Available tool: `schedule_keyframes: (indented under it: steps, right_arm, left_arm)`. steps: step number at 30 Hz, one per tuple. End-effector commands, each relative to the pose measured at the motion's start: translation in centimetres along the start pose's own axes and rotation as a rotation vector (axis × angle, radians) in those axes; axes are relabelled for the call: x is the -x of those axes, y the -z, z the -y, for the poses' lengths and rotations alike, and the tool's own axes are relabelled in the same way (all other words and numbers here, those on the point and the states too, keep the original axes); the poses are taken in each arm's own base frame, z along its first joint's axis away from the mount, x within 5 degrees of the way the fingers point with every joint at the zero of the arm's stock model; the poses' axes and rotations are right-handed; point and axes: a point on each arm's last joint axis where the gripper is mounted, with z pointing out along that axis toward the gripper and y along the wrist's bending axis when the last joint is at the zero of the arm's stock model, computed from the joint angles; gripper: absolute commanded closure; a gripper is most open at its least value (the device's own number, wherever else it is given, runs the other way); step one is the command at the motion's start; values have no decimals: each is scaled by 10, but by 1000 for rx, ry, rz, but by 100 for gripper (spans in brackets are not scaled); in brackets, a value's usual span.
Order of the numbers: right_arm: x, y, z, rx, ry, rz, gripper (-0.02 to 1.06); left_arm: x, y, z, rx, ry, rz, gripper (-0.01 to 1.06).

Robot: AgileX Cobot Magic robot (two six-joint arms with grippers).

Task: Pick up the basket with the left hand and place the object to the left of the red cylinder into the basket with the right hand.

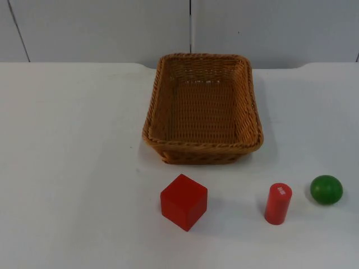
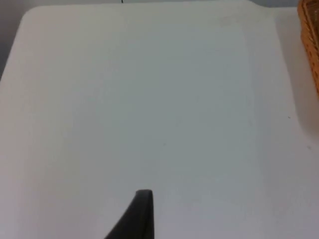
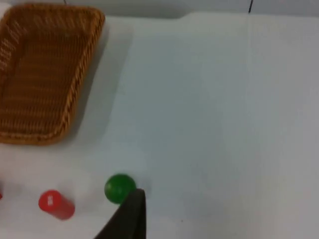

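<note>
Left pincer [image 2: 142, 214] and right pincer [image 3: 130, 216] both hover above the table.

Basket [image 1: 203, 109]: woven wicker, rough, tan. Red cube [image 1: 184, 202] and red cylinder [image 1: 278, 203]: smooth, matt. Green ball [image 1: 326, 189]: smooth, faint sheen.

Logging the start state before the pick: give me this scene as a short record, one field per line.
basket: brown wicker basket, nothing in it, standing on the white table
target: red cube, left of the red cylinder, in front of the basket
other: green ball, right of the cylinder
left gripper: fingertip above bare table, holding nothing
right gripper: fingertip high above the table, holding nothing
task progress: not yet begun
</note>
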Motion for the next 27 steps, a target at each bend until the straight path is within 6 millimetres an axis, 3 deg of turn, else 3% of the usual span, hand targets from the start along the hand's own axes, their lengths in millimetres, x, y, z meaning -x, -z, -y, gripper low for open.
schedule_keyframes:
  steps: [1, 6, 11, 19, 27]
  right_arm:
    - [5, -12, 1, -4, 4, -26, -1]
    - [6, -48, 1, -2, 3, -165, -1]
    - [5, -58, 1, -1, 3, -207, -1]
    - [4, -59, 1, -1, 3, -207, -1]
    - [4, -59, 1, 2, -1, -207, -1]
  left_arm:
    - [6, -9, 1, -16, 20, -8, 0]
    - [9, -44, 3, -32, 36, -146, 0]
    - [9, -63, 4, -45, 56, -225, 0]
    - [9, -66, 6, -63, 57, -232, 0]
    - [10, -73, 19, -216, 22, -247, 0]
